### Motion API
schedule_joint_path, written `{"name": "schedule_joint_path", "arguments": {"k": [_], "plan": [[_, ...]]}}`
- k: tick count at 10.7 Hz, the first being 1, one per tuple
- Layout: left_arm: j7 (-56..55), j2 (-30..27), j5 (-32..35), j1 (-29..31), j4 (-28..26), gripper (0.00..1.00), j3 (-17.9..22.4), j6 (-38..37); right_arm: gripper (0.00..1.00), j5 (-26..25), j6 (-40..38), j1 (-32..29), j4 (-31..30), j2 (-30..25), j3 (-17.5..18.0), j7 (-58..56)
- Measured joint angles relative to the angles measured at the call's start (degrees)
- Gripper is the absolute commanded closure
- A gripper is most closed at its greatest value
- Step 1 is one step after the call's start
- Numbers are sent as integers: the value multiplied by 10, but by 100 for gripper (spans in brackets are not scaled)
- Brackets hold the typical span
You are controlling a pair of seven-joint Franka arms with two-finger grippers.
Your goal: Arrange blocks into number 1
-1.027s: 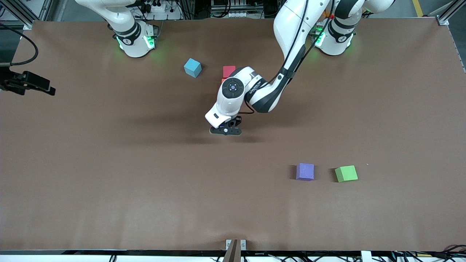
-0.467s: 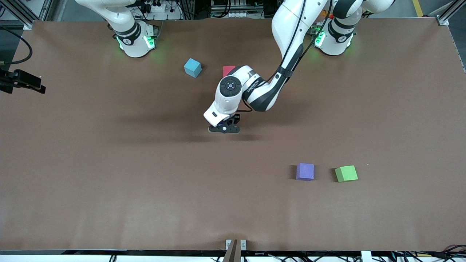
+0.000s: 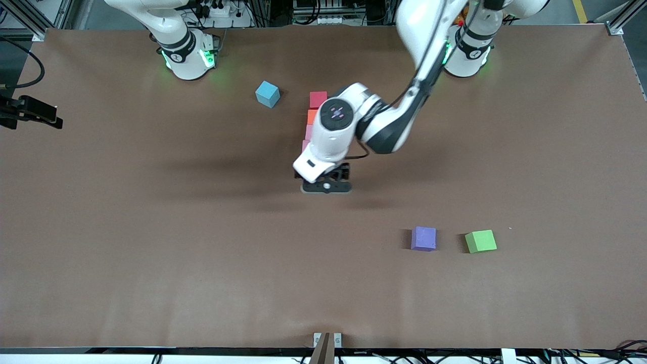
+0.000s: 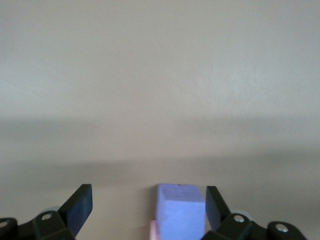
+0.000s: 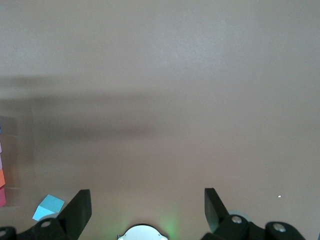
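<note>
A red cube (image 3: 318, 99), an orange cube (image 3: 312, 117) and a pink cube (image 3: 308, 132) lie in a column at the table's middle. A second pink cube (image 3: 305, 145) peeks from under the left arm's hand. My left gripper (image 3: 326, 186) hangs open over the column's near end. In the left wrist view a purple cube (image 4: 180, 212) rests on the table between the spread fingers of the left gripper (image 4: 147, 192), with a pink cube (image 4: 154, 230) beside it. Another purple cube (image 3: 423, 238) lies nearer the camera. My right gripper (image 5: 145, 200) waits open and empty, high up.
A light blue cube (image 3: 267, 94) sits beside the red cube, toward the right arm's end. A green cube (image 3: 480, 241) lies beside the loose purple cube, toward the left arm's end. The left arm's forearm (image 3: 394, 121) hangs over the table next to the column.
The left hand has shifted toward the left arm's end of the table, uncovering the orange and pink cubes. The right gripper drifted slightly outward at first, then held still.
</note>
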Motion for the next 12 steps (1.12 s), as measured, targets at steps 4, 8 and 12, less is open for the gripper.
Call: {"name": "schedule_joint_path", "arguments": {"k": [4, 8, 12], "plan": [[87, -125, 11, 93, -1, 0, 1, -164, 0, 0, 0, 0, 0, 0, 1, -1], [193, -216, 38, 240, -11, 0, -53, -292, 0, 0, 0, 0, -1, 0, 1, -1], [287, -284, 49, 372, -27, 0, -78, -344, 0, 0, 0, 0, -1, 0, 1, -1]]}}
